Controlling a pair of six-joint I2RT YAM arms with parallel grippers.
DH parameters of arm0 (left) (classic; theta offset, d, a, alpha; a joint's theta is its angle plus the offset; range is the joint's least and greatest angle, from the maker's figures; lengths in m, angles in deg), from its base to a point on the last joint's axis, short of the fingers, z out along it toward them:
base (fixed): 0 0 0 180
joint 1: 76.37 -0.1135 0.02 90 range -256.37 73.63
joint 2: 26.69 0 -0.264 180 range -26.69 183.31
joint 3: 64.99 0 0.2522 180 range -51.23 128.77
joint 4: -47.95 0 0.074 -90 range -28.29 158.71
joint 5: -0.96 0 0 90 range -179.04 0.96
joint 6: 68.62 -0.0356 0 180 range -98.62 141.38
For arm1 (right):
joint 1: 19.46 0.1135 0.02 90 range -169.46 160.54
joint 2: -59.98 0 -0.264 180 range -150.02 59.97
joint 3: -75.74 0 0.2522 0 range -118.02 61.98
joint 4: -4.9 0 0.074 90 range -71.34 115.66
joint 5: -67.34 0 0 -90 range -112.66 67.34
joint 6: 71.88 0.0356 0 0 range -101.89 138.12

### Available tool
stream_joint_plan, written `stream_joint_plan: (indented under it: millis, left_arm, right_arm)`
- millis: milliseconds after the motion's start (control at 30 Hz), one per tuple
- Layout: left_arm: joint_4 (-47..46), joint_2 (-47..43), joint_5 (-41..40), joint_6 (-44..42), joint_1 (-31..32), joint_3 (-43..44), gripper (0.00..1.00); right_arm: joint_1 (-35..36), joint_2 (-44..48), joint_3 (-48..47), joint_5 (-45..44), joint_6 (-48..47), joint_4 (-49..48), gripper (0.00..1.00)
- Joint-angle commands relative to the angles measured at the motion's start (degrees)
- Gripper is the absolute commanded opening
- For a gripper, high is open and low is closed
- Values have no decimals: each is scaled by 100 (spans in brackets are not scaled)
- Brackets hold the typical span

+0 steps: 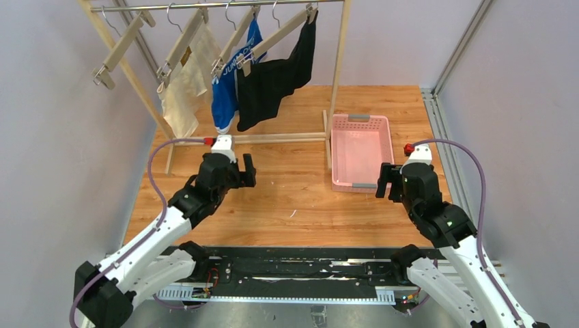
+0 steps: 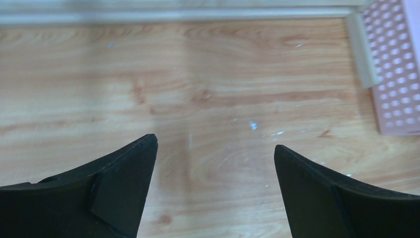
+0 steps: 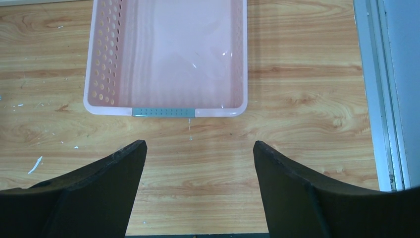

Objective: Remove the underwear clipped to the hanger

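Note:
Three pieces of underwear hang clipped to wooden hangers on a rack at the back of the top view: cream-beige (image 1: 183, 85), bright blue with white lettering (image 1: 229, 82) and black (image 1: 276, 75). A fourth hanger (image 1: 119, 48) at the left is bare. My left gripper (image 1: 240, 171) is open and empty over the table, in front of and below the blue underwear; in the left wrist view (image 2: 215, 148) only table shows between its fingers. My right gripper (image 1: 386, 182) is open and empty near the pink basket's near end, also shown in the right wrist view (image 3: 199, 148).
A pink perforated basket (image 1: 339, 154) stands on the wooden table right of the rack's post; it also shows in the right wrist view (image 3: 94, 69). The rack's wooden base bar (image 2: 173, 15) lies ahead of my left gripper. An aluminium rail (image 1: 437, 119) runs along the right edge.

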Motion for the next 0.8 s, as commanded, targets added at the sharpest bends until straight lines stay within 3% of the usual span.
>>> stream_joint_plan:
  millis: [0,333,533,767]
  left_arm:
    - [-241,649,-122,-405,500,792,98]
    - [464,1555,-1096,-1642,2382,2822,98]
    - [1096,1315,-942,-1932,2412,4282,98]
    - [849,522,-2564,-3061,2412,5540,98]
  right_arm:
    - [122,-59,8,148,-19,-149,81]
    - [123,-19,-81,130,-175,-256,81]
    - [123,-63,-211,238,-180,-317,82]
    - [123,-88,-303,299,-265,-342,82]
